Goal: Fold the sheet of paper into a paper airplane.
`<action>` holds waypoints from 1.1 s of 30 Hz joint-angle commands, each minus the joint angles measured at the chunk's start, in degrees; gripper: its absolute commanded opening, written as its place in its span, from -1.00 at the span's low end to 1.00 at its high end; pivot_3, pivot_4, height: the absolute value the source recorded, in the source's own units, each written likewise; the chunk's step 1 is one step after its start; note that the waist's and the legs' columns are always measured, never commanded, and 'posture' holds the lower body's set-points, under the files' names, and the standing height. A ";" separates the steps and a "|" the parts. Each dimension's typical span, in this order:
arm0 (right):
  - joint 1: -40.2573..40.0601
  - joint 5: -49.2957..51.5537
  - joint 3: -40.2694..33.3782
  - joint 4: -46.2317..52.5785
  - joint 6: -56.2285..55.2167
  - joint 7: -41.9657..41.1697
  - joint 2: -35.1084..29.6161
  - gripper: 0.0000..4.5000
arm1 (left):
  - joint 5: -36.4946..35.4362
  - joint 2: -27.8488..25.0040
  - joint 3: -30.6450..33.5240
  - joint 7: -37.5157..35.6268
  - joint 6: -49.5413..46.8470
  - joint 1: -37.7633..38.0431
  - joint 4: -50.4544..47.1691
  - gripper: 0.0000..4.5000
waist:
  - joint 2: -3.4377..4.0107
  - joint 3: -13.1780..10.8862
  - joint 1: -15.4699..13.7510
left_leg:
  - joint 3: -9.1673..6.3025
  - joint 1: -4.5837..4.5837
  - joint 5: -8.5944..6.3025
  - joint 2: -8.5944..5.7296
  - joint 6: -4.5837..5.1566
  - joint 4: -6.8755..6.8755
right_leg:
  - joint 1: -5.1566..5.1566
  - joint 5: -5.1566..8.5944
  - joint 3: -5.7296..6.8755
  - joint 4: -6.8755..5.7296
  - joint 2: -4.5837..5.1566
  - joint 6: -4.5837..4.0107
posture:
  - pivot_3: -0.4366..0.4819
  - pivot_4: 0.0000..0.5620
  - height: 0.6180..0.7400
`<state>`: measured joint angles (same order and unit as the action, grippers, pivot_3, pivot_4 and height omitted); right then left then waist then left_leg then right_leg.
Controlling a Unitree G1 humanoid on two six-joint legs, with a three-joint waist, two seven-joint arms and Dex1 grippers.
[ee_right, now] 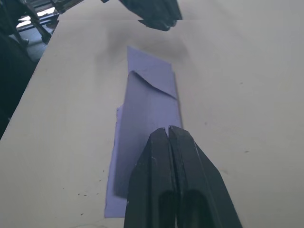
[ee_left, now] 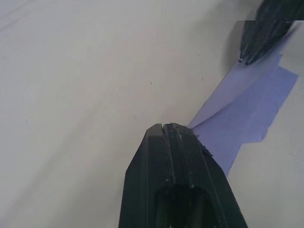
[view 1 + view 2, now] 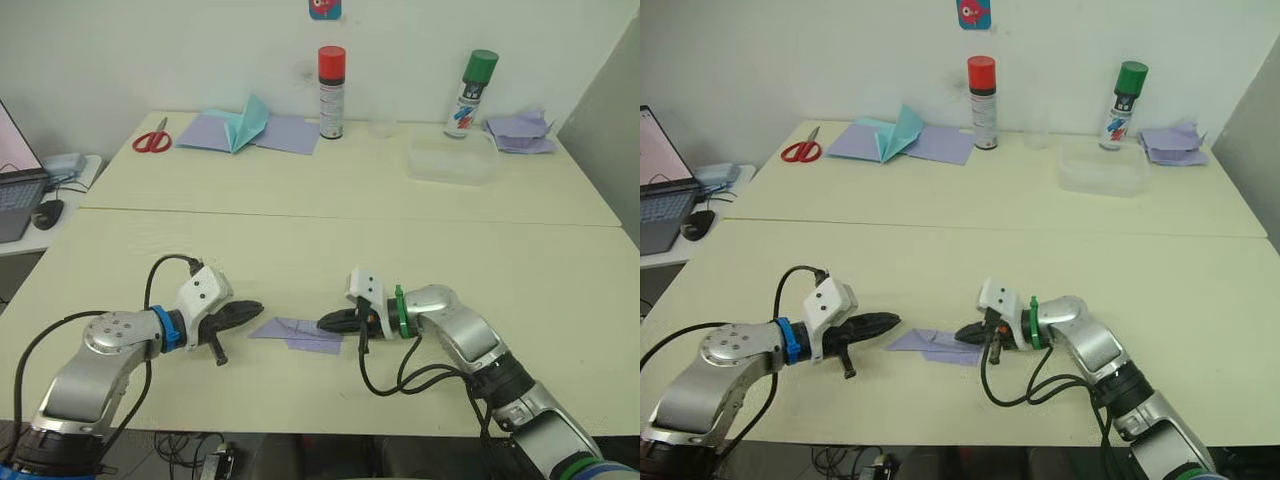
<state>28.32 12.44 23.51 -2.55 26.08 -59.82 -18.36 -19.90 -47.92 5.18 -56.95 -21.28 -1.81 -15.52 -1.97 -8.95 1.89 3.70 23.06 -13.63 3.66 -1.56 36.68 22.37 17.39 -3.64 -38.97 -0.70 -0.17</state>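
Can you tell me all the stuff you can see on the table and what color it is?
sheet of paper: one, pale lavender, partly folded, flat near the table's front edge between the two pincers
scissors: one pair, red handles, far left corner
lavender sheets: a few, far side, with a teal paper shape on them
spray cans: two, one with red cap, one with green cap, at the far edge
plastic tub: one, clear, far right
crumpled paper heap: one, lavender, far right corner
laptop: one, grey, side table at left
table: cream
left pincer: black, shut, at the paper's left end
right pincer: black, shut, at the paper's right end
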 commanded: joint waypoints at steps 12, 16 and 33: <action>1.99 2.97 -4.40 3.53 -2.26 -1.29 -0.27 -0.74 | -1.96 -3.58 1.58 -8.08 5.73 0.84 -2.88 0.66 | -0.05 -0.76 0.01 | 0.03 0.00 -0.02 0.01 -0.03 -0.02 | 0.03 0.02 -0.02 0.00 -0.02 0.01 | -0.05 -0.47 1.00; 1.14 5.81 -5.15 6.23 -0.24 -2.95 -1.61 -0.13 | -2.20 -3.81 2.42 -8.96 7.44 3.54 -4.22 1.00 | -0.05 -0.79 0.01 | 0.03 0.04 -0.02 0.01 -0.03 -0.02 | 0.07 0.01 -0.01 0.00 -0.02 0.01 | -0.05 -0.47 1.00; -4.17 -1.11 -1.42 5.29 -27.44 -6.78 -3.65 0.98 | -1.08 1.28 8.44 -2.43 17.01 15.79 -15.11 1.00 | -0.08 -0.83 0.05 | 0.04 0.01 -0.02 0.02 -0.04 0.03 | 0.02 0.15 -0.02 0.00 -0.01 0.26 | -0.05 -0.47 1.00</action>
<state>23.98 11.92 22.12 2.27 3.43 -65.40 -21.94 -20.35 -47.06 11.76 -60.27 -5.58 13.14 -27.90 -2.05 -9.78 1.94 3.75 23.06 -13.66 3.67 -1.60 36.71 22.38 17.54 -3.66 -38.97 -0.71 0.08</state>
